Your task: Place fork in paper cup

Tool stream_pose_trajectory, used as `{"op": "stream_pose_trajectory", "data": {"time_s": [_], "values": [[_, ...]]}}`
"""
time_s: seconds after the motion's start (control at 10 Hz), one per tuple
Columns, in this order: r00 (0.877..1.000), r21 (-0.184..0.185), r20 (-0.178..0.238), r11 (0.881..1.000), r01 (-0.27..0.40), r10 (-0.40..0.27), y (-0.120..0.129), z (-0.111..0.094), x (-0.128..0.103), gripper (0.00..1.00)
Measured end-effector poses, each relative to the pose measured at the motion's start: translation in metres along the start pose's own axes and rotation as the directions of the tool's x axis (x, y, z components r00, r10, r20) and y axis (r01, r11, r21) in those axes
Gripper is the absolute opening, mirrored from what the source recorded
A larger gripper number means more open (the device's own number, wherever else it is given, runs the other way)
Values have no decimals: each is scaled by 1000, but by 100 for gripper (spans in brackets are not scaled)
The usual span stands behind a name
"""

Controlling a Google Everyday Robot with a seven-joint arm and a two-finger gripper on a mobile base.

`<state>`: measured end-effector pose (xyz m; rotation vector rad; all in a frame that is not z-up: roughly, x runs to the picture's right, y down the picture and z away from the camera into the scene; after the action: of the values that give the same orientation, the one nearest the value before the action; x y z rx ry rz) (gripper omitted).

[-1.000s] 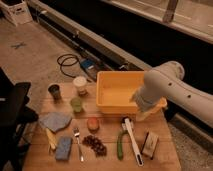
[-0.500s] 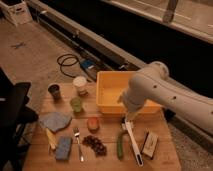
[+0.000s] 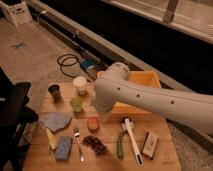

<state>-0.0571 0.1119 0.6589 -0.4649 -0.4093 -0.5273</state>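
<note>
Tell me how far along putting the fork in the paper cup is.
Nothing is done yet: the fork lies flat on the wooden table beside the blue sponge, and the paper cup stands at the back. In hand: the gripper hangs over the table's middle, holding nothing. Left: reach the fork, grasp it, drop it in the paper cup.

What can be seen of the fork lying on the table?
The fork is small, slim and silvery, metal by its look. It lies flat on the wooden table near the front edge, tines at the far end. It sits between the blue sponge and a dark grape-like cluster, seemingly touching neither. The open gripper hangs farther back over the table's middle, apart from it.
</note>
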Motion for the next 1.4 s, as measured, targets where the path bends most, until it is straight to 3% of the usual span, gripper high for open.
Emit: {"op": "stream_pose_trajectory", "data": {"time_s": [0.2, 0.4, 1.1, 1.4], "values": [[997, -19, 24, 997, 79, -79, -18, 20, -34, 65], [989, -48, 47, 988, 144, -142, -27, 46, -51, 65], [990, -52, 48, 989, 137, -135, -28, 49, -49, 65], [986, -56, 115, 990, 129, -122, -32, 80, -57, 65]]}}
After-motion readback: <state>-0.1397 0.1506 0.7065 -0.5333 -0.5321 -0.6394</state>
